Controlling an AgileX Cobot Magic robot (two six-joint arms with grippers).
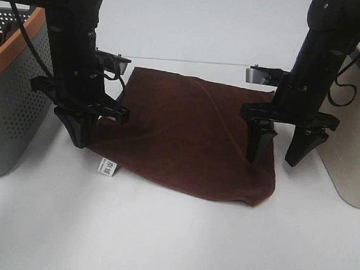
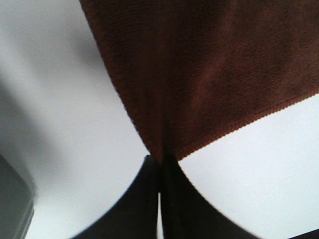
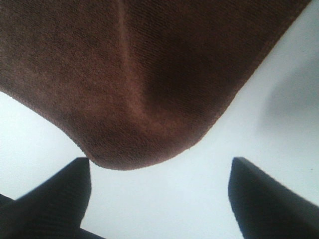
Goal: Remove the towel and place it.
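Observation:
The dark brown towel [image 1: 189, 136] lies spread on the white table between the two arms, its white tag [image 1: 106, 166] at the near left corner. My left gripper [image 1: 81, 137] is shut on the towel's left edge; in the left wrist view the cloth [image 2: 209, 74] runs into the closed fingertips [image 2: 160, 162]. My right gripper [image 1: 279, 156] is open over the towel's right edge, one finger [image 1: 259, 142] on the cloth side, the other [image 1: 303, 148] outside it. In the right wrist view the towel's corner [image 3: 144, 89] bulges just ahead of the open gripper [image 3: 159, 167].
A grey perforated basket [image 1: 8, 93] with an orange rim stands at the left, close to my left arm. A beige bin [image 1: 357, 146] stands at the right edge, beside my right arm. Bare white table [image 1: 169, 242] lies in front.

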